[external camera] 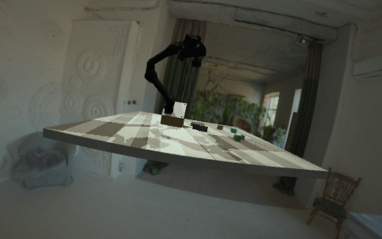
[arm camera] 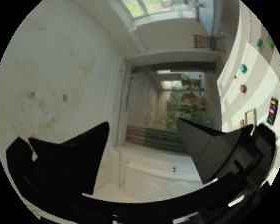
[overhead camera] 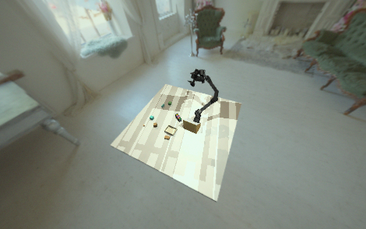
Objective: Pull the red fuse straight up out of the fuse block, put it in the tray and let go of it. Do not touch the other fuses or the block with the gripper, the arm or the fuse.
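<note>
From the top view, the pincer hung high above the far part of the counter, and nothing of the task looked begun: the fuse block sat well below and nearer the camera than the pincer, a small dark bar with coloured specks on it, and the red fuse could not be told from its neighbours at that size, though it appeared to be seated in the block with them. The tray lay just beyond the block from the pincer's side, with nothing visibly in it. From the exterior view, the pincer was raised on the arm far over the counter, with the fuse block low down and well apart from it, untouched. From the wrist view, the two dark fingers stood spread wide with only the room showing between them, so the pincer was released and carried nothing; the fuse block showed off to its right edge, far away. By my judgement the whole job remained: descent over the block, the grasp, the straight lift, the carry to the tray and the release.
</note>
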Available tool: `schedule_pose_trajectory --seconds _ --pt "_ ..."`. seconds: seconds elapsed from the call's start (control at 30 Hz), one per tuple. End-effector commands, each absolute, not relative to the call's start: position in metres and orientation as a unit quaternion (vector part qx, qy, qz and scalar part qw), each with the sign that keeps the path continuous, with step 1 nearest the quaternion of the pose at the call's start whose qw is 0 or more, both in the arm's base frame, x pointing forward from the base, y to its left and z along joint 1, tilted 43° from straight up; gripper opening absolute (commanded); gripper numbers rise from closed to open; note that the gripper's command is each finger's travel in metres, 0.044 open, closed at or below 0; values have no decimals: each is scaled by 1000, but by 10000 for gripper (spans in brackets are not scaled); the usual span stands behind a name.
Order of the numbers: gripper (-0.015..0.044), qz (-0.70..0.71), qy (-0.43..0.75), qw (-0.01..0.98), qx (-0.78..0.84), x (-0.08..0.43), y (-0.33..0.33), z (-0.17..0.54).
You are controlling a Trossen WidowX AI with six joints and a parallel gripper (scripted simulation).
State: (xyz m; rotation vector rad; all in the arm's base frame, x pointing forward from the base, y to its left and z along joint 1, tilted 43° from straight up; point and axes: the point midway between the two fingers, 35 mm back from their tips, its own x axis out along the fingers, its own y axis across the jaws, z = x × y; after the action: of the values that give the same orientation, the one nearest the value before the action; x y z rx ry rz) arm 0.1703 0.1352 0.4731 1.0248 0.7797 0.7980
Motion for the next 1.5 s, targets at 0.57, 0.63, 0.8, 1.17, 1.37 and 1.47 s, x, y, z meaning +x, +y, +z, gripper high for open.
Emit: schedule_pose_trajectory --seconds 0.57,0.63,0.8,1.17,1.37,1.47 --pt "74 183 442 835 270 297 125 306" --pt "74 158 466 842 220 308 121 275" --pt "74 103 530 839 66 323 104 194" --pt "74 70 668 636 -379 290 38 40" --pt "74 97 688 457 -556 262 3 8" --pt "74 97 688 457 -556 262 3 8"
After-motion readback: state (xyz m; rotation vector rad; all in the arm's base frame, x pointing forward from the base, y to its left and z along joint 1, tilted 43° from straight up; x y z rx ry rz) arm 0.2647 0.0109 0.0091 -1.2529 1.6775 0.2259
